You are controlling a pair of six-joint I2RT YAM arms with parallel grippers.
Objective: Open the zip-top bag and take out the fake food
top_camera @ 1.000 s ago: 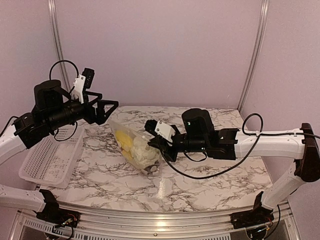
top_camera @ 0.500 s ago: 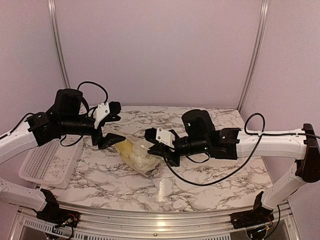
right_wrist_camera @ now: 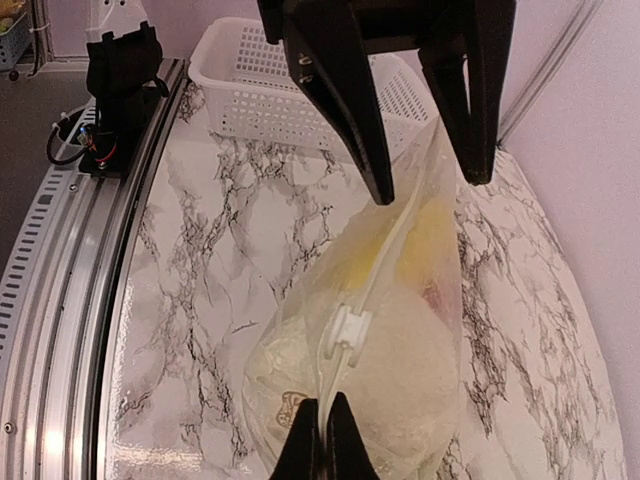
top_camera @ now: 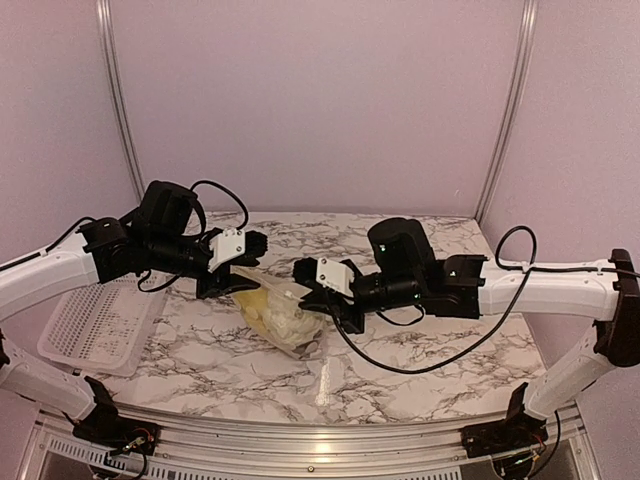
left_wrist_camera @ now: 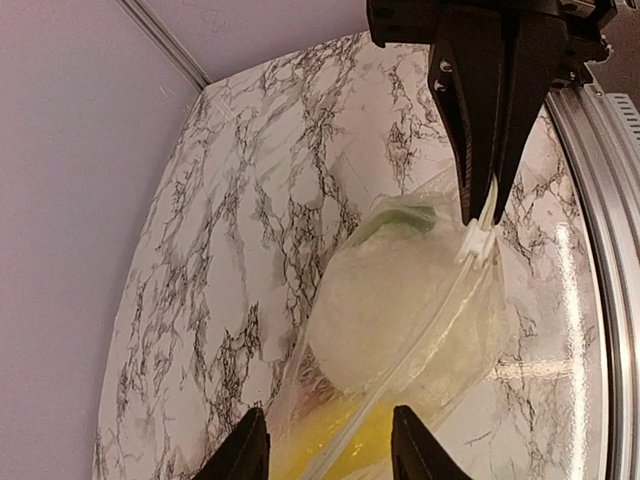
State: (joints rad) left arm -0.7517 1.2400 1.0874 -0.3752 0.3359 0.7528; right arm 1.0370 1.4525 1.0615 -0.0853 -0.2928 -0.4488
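Note:
The clear zip-top bag (top_camera: 278, 318) hangs tilted just above the marble table, its zip strip (right_wrist_camera: 385, 255) on top with a white slider (right_wrist_camera: 345, 330). My right gripper (right_wrist_camera: 322, 445) is shut on the zip strip just behind the slider; the left wrist view shows it (left_wrist_camera: 480, 205) pinching that end. My left gripper (left_wrist_camera: 330, 450) stands open, its two fingers either side of the bag's other end, with the strip running between them. The fake food is inside the bag: a yellow piece (right_wrist_camera: 425, 235) and a cream-white lump (left_wrist_camera: 400, 290).
A white lattice basket (top_camera: 100, 325) stands at the table's left edge, behind my left arm. The left arm's base and cables (right_wrist_camera: 115, 95) sit by the metal rail along the near edge. Purple walls close the back and sides.
My left arm has swung right and down to the bag's far end, and its jaws have narrowed around it. The right gripper has kept its pinch; the bag shifted slightly.

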